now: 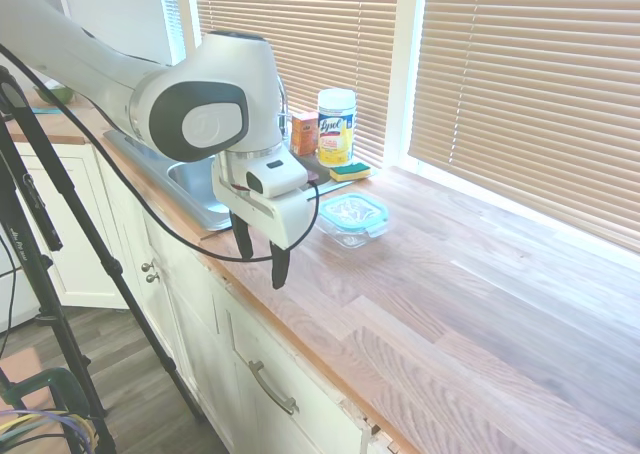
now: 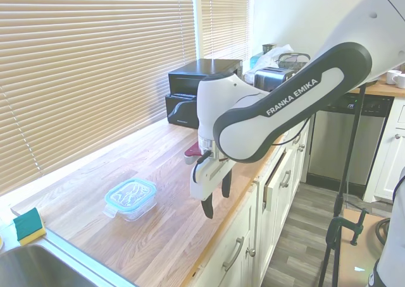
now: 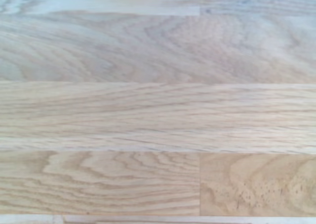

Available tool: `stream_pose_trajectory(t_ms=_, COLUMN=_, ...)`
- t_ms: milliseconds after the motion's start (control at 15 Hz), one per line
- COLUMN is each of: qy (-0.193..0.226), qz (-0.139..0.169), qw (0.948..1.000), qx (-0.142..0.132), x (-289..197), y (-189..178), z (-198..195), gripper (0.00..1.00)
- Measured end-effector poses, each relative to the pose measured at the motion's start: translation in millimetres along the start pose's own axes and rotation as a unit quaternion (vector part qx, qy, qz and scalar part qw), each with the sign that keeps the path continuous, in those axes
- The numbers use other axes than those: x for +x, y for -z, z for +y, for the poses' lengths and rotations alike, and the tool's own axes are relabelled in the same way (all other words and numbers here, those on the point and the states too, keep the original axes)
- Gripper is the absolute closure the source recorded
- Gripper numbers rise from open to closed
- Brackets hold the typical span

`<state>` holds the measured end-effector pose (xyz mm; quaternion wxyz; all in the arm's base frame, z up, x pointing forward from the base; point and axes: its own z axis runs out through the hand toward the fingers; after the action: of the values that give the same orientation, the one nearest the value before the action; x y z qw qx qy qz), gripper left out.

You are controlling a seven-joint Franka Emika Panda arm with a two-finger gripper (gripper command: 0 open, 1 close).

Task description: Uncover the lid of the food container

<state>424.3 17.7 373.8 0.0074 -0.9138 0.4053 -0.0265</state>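
Wood counter [image 1: 480,304]: Lysol canister [image 1: 336,126], lidded food container [image 1: 352,220]; "FRANKA EMIKA" arm, fingers [image 1: 261,253] apart, empty

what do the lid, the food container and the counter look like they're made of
The lid: clear plastic panel with a teal rim, probably plastic or silicone; it looks glossy.
The food container: see-through walls with bright glints, so glass or clear plastic; the pictures cannot settle which.
The counter: wood, laid in strips with visible grain and joints, light finish with a soft sheen.
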Motion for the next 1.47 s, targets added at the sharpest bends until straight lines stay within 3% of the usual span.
stream_pose_trajectory(t_ms=200, qy=0.004, qz=0.002, qw=1.0, qx=0.007, x=2, y=5, z=-4, gripper=0.0)
stream_pose_trajectory(t_ms=467, qy=0.011, qz=0.017, qw=0.9996, qx=0.02, x=3, y=34, z=-37, gripper=0.0)
stream_pose_trajectory(t_ms=733, qy=0.019, qz=0.043, qw=0.9986, qx=0.022, x=-7, y=60, z=-99, gripper=0.0)
stream_pose_trajectory(t_ms=1067, qy=0.039, qz=0.081, qw=0.996, qx=0.001, x=-24, y=65, z=-180, gripper=0.0)
stream_pose_trajectory(t_ms=1267, qy=0.034, qz=0.143, qw=0.989, qx=-0.02, x=-31, y=61, z=-227, gripper=0.0)
stream_pose_trajectory(t_ms=1467, qy=0.019, qz=0.205, qw=0.9775, qx=-0.044, x=-43, y=34, z=-273, gripper=0.0)
